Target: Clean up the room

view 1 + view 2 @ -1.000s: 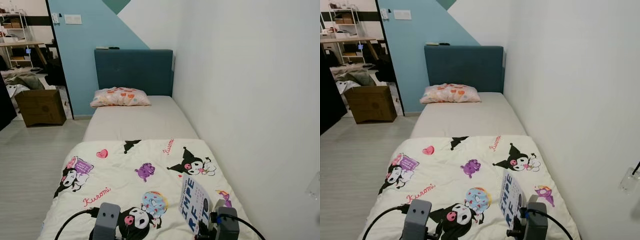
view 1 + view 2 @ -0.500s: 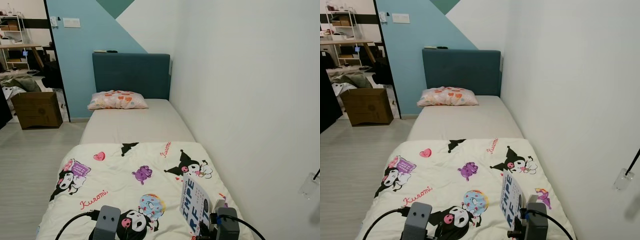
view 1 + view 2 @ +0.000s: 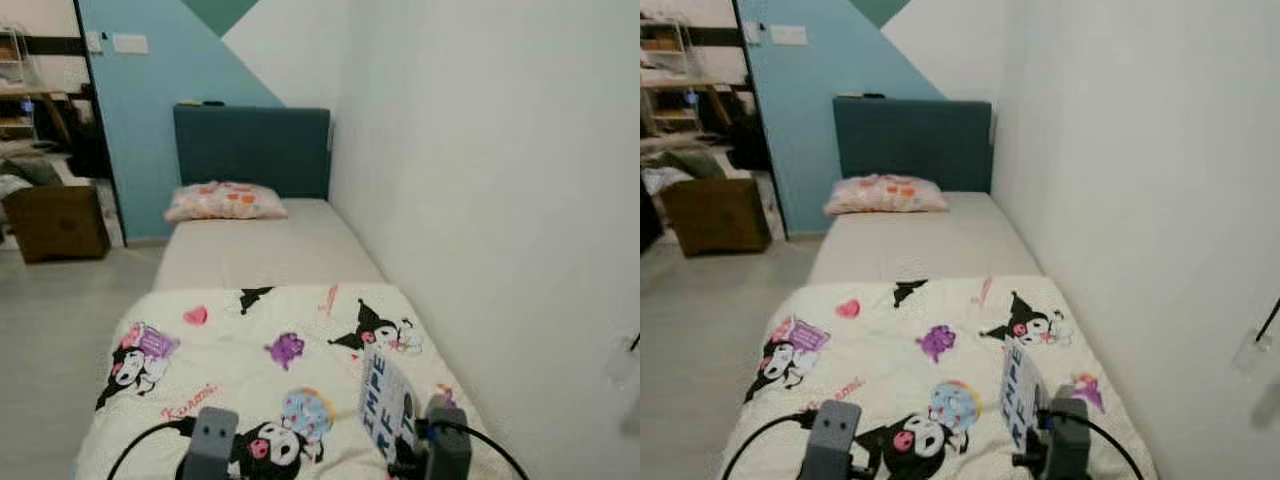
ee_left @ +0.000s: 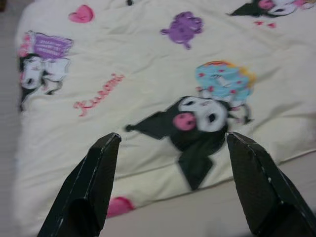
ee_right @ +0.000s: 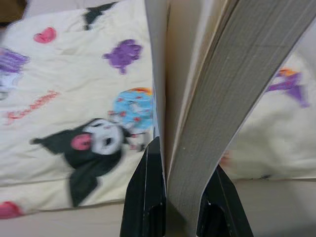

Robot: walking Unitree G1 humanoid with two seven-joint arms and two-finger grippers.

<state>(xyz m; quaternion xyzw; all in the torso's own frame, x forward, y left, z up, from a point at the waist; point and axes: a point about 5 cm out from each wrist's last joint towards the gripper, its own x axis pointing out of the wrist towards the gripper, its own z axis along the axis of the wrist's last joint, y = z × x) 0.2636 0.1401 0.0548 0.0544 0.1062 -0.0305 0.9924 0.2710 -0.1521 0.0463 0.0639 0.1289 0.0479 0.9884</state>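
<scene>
Right gripper (image 5: 177, 197) is clamped on the lower edge of a book (image 3: 385, 405), holding it upright above the foot of the bed (image 3: 270, 250), probably so it can be carried clear of the cartoon-print blanket (image 3: 250, 360) to somewhere it belongs. Left gripper (image 4: 173, 182) hangs over the same blanket with its fingers spread wide and nothing between them. Seen edge-on at the wrist, the book has a thick block of pale pages, and its white cover carries large blue letters.

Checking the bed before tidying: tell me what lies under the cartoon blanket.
The cartoon blanket covers the foot half of the mattress, whose bare head half holds a pillow. Anything beneath the blanket is hidden.
</scene>
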